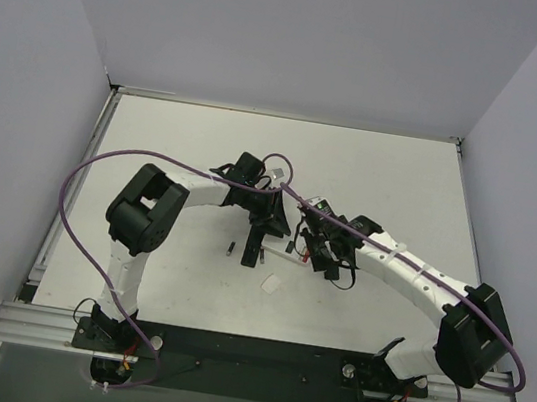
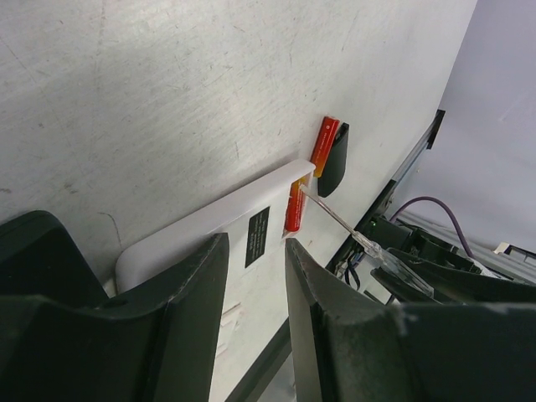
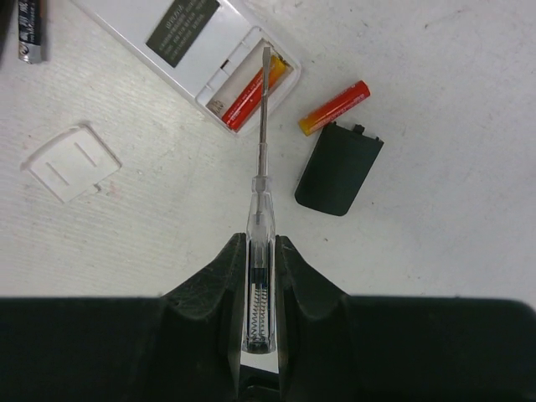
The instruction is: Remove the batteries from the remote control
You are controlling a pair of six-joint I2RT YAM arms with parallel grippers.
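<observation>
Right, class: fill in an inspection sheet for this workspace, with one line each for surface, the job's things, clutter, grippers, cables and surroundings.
Surface: white table, scuffed.
Job's things: white remote with its compartment open; one red-orange battery inside; second battery out on the table beside the black cover.
Clutter: small white square; dark cylinder at the frame edge, possibly another battery.
Grippers: right gripper shut on the screwdriver, tip in the compartment; left gripper over the remote's end, grip unclear.
Cables: purple cables looping along both arms.
Surroundings: plain grey walls; metal rail at the near edge.
</observation>
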